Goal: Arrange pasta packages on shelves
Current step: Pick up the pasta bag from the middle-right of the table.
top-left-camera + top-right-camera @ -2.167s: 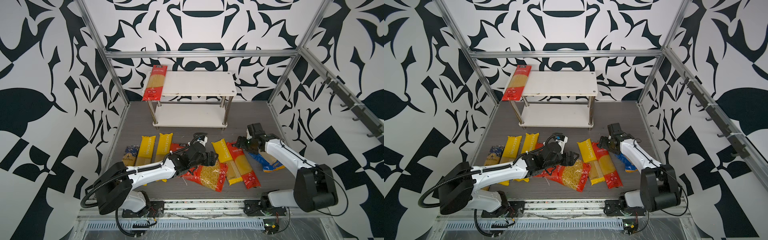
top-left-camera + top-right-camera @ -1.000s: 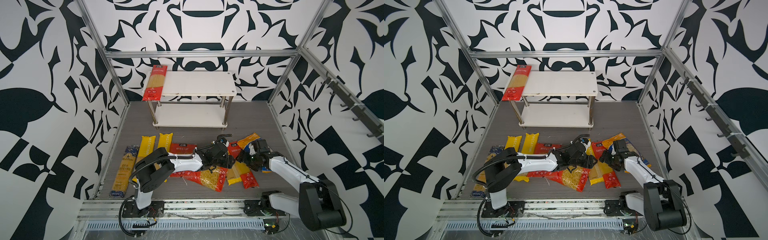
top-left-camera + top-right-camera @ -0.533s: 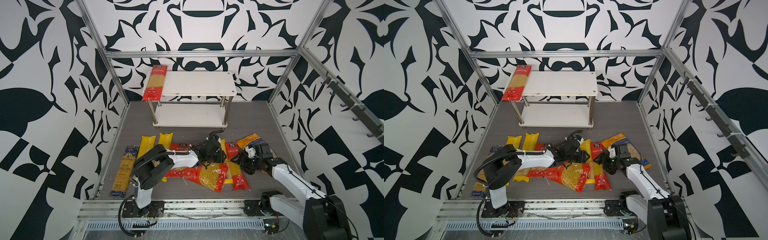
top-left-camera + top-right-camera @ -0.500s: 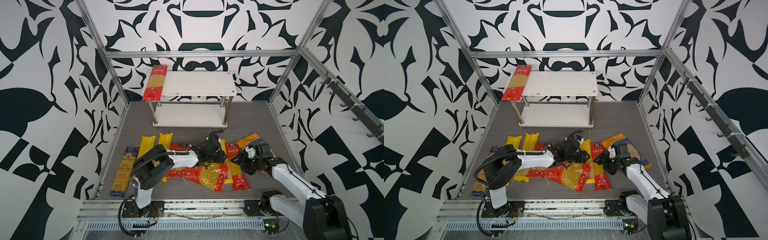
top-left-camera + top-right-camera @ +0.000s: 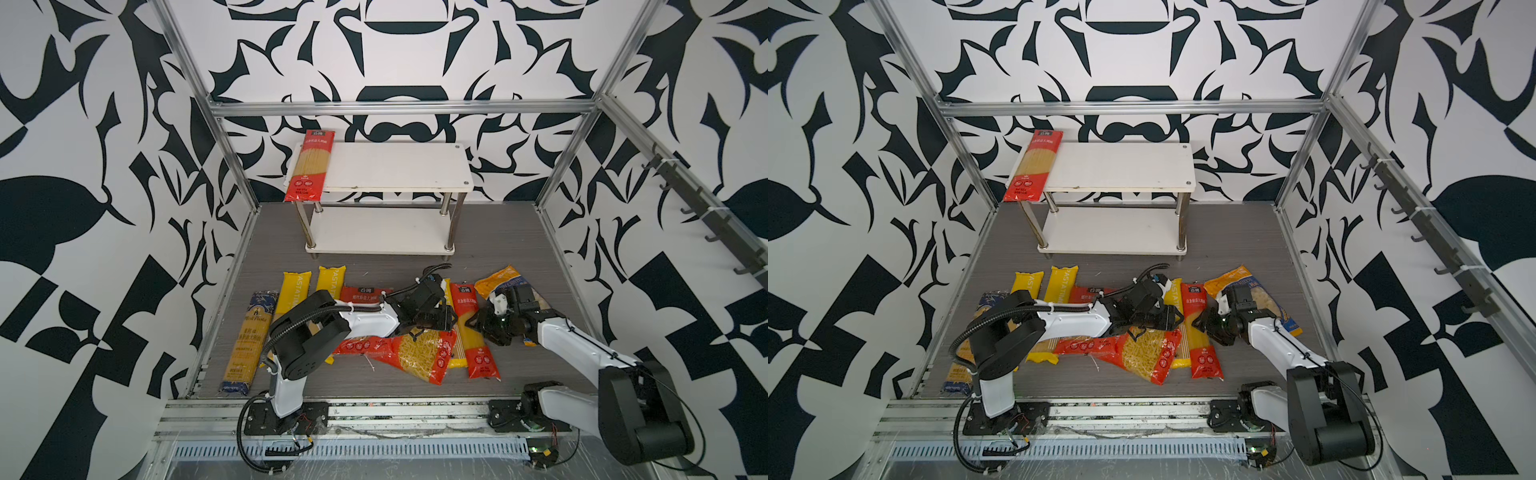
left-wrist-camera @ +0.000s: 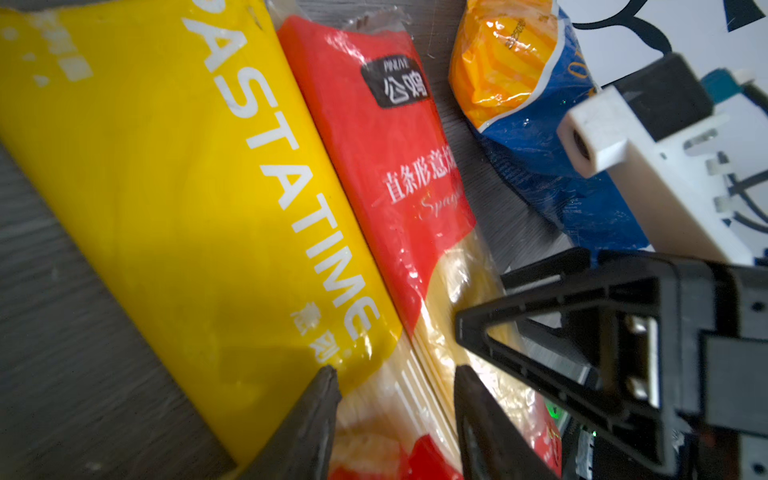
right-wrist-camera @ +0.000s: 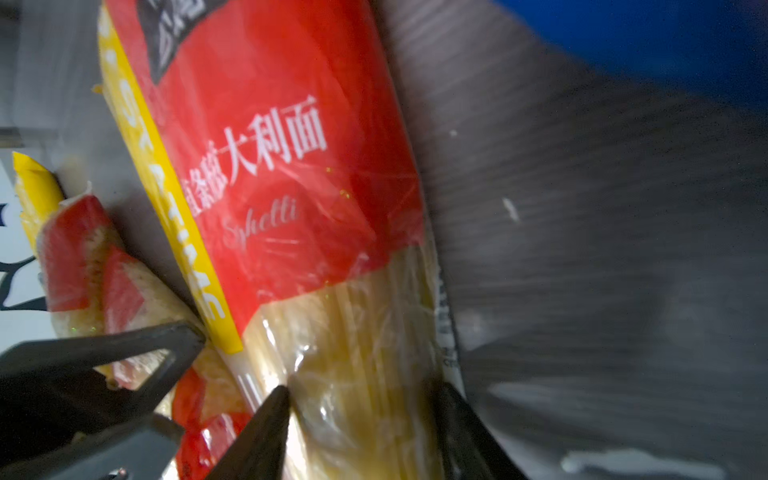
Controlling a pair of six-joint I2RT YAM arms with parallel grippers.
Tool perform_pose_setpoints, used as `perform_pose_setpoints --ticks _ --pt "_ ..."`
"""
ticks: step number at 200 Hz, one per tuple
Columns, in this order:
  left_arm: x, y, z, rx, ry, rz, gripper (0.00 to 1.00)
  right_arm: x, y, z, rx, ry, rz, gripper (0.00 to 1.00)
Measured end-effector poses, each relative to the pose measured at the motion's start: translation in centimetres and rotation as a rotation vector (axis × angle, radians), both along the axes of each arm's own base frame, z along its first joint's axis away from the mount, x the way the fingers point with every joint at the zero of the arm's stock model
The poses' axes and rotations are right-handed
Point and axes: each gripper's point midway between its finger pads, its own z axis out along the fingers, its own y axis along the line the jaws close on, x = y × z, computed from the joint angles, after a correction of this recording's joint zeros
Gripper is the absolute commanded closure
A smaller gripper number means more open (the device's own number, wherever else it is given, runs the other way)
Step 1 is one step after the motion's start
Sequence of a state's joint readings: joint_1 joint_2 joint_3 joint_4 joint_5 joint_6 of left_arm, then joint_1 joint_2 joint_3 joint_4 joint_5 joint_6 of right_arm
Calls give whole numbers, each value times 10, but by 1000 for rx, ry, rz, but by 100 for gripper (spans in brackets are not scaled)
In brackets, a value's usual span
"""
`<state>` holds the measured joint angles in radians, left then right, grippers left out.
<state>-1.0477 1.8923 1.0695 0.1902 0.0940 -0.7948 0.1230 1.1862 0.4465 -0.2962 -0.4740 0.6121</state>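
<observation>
From above the arms (image 5: 365, 322) hide the grip pts. Up close, right end effector (image 7: 361, 390) straddles the red spaghetti pack (image 7: 291, 166) (label half-legible), left end effector (image 6: 395, 374) sits astride the edge of the yellow "PASTATIME" pack (image 6: 187, 187) beside it; can't tell if either's clenched. Shelves (image 5: 395, 166) stand well behind, a second red pack (image 5: 309, 166) on top.

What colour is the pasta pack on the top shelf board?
The pack is red, with a clear middle showing yellow spaghetti; best seen in a top view.

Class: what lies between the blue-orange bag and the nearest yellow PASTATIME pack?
A red spaghetti pack, against the yellow pack, then bare floor; clearest in the left wrist view.
</observation>
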Motion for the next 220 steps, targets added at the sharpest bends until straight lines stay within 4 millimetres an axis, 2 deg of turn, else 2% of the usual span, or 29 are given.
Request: perform_pose_setpoints --ticks 47,104,131,162,220 --pt "2 2 8 -6 -14 0 49 1 5 10 41 -94 19 80" --pt "15 15 60 -101 -62 43 46 -4 10 33 80 -171 33 94" --pt "22 27 74 -142 -64 83 43 -11 12 42 101 -176 35 97" --pt "26 39 73 -173 -31 136 37 -14 16 56 140 -201 31 99" --pt "27 56 60 -265 62 222 17 -16 32 96 233 -296 25 100"
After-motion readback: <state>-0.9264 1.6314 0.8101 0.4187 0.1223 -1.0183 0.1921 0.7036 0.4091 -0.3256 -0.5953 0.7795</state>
